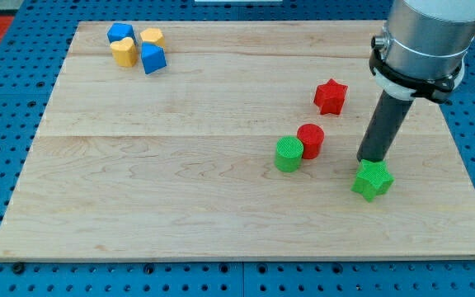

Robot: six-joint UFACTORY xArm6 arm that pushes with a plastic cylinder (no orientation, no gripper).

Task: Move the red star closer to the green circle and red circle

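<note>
Nearest the camera lay the green star [372,180], and my tip [374,159] stood touching or just above its upper edge. I carry no jaws, only the rod, so nothing was held.

Taking the red circle [310,140] as landmark: the green circle [288,154] touched it on its lower left; the red star [331,96] sat near it, up and to the right; the green star lay to its lower right.

As I judged it, the risk was the green star. Any move from there could drag it along, perhaps into the two circles and scattering them. A push on the red star from a poor angle might send it past the pair or knock them apart.

Far to the upper left of the red circle, on the wooden board [180,206], a cluster of two blue blocks [120,33] [152,58] and two yellow blocks [123,51] [152,37] stood well apart, no obstacle.
</note>
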